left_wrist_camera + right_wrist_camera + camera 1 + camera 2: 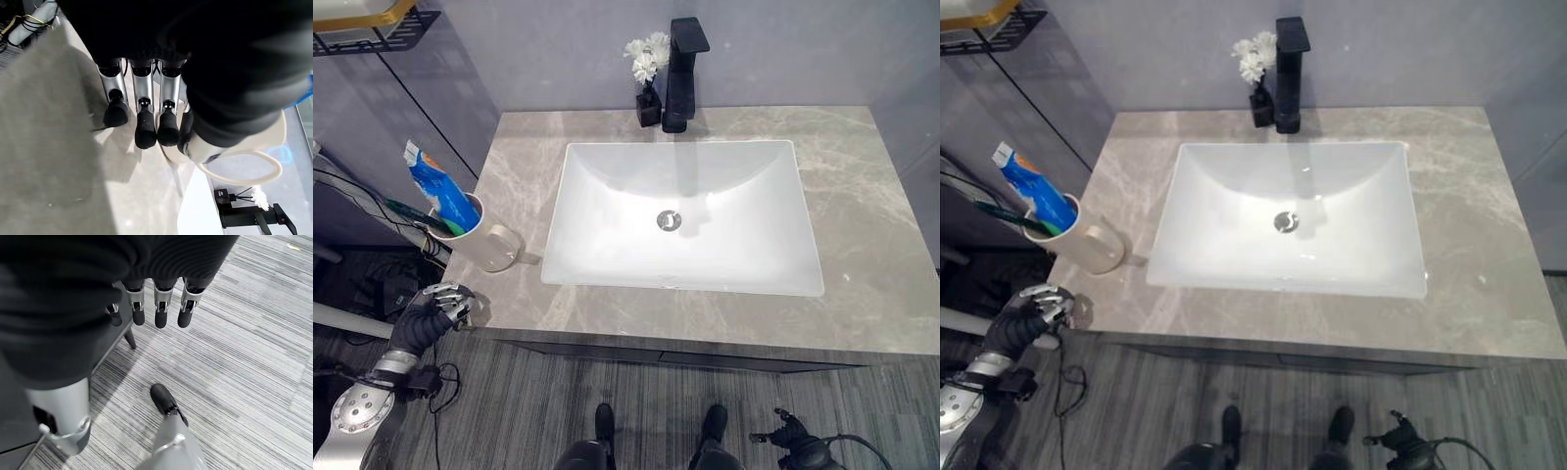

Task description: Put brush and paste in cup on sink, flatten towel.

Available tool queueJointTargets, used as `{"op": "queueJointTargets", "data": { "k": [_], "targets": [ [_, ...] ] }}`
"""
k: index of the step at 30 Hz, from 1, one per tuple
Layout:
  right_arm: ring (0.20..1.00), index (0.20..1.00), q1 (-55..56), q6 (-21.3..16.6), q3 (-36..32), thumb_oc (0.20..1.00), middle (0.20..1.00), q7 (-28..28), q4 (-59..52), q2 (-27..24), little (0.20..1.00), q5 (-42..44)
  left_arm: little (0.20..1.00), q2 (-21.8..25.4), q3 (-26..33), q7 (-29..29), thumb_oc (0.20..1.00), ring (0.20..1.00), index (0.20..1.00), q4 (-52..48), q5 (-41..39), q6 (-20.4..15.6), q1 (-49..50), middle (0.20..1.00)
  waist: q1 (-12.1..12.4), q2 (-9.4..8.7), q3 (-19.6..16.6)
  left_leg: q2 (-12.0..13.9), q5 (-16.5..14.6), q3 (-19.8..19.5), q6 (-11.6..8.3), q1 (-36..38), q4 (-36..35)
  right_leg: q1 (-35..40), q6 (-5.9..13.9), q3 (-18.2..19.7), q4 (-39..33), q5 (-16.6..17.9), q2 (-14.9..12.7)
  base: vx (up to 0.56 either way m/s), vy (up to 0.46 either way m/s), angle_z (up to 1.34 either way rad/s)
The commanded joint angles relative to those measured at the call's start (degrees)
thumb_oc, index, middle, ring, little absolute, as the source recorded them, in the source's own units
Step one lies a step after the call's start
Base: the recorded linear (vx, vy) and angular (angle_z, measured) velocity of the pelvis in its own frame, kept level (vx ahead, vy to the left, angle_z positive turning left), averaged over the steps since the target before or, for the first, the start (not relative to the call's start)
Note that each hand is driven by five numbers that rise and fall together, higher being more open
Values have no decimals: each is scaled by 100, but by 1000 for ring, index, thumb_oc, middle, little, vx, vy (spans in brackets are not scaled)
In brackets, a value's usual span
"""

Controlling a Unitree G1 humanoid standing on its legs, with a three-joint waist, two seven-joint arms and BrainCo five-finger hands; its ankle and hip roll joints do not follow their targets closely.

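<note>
Standing in cup [487,243]: brush [411,212], paste [442,188].

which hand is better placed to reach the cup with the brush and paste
Left. The left hand sits at the counter's front-left edge, right beside the cup. The right hand hangs low over the floor, below the countertop.

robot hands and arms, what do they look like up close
Each hand has silver fingers ending in rounded dark tips, set in a row, with a dark ribbed cover over the back and wrist. The left hand joins a silver-grey arm with a round metal joint. The right hand looks mostly dark from above; its fingers match the left's.
</note>
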Motion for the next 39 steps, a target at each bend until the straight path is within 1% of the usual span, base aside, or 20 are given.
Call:
{"op": "queueJointTargets", "data": {
  "k": [1,5,12,16,21,26,28,29,33,39],
  "targets": [
    [1000,1000,-431,-21,285,1000,1000,-55,-74,47,1000,142,200,279,129,104,200,200,200,-268,111,-195,-254,200,-72,38,320,-15,291,-58,121,-300,0,384,434,124,659,34,-303,19,-8,-7],
    [1000,1000,-460,-32,330,1000,1000,-46,-134,63,1000,154,200,243,57,146,200,200,200,-237,143,-186,-352,200,-110,59,327,-11,281,-45,115,-304,0,365,427,133,652,46,-290,31,-18,-10],
    [1000,1000,-539,-27,342,1000,1000,-70,-165,26,1000,176,200,-3,-74,296,200,200,200,83,-36,-180,-627,200,-176,84,374,-8,268,-36,113,-303,0,323,426,168,669,59,-278,10,-3,0],
    [1000,1000,-521,-1,266,1000,1000,-86,-126,-5,1000,207,200,-90,19,492,200,200,200,299,80,-181,-836,200,-204,60,396,-6,267,-58,113,-312,0,328,422,160,704,69,-265,8,-4,0],
    [1000,1000,-517,5,237,1000,1000,-87,-105,-9,1000,219,200,-23,112,518,200,200,200,396,190,-193,-895,200,-218,27,373,-15,221,-58,126,-282,0,341,429,174,723,76,-264,21,-4,0],
    [1000,1000,-548,16,278,1000,1000,-68,-151,-3,1000,219,200,363,290,642,200,200,200,653,309,-207,-1186,200,-246,-14,365,-31,206,-49,139,-291,0,317,447,185,717,134,-269,0,0,0],
    [1000,1000,-553,11,291,1000,1000,-62,-160,7,1000,227,200,397,284,655,200,200,200,690,311,-214,-1238,200,-251,-19,373,-33,206,-51,139,-295,0,316,450,186,716,144,-271,0,0,0],
    [1000,1000,-544,-1,333,1000,1000,-41,-267,20,1000,246,200,533,316,713,200,200,200,771,342,-222,-1376,200,-274,-36,393,-35,209,-46,138,-307,0,293,456,190,719,163,-269,0,0,0],
    [1000,1000,-566,5,399,1000,1000,-20,-339,44,1000,311,200,625,195,764,200,200,200,982,27,-218,-1750,200,-301,-80,434,-47,206,-47,140,-343,0,265,463,212,695,216,-261,0,0,0],
    [1000,1000,-540,0,435,1000,1000,-32,-404,77,1000,361,200,835,4,874,200,200,200,1161,-8,-240,-2249,200,-343,-124,513,-46,182,-46,146,-351,0,245,469,231,689,224,-254,0,0,0]
  ]
}}
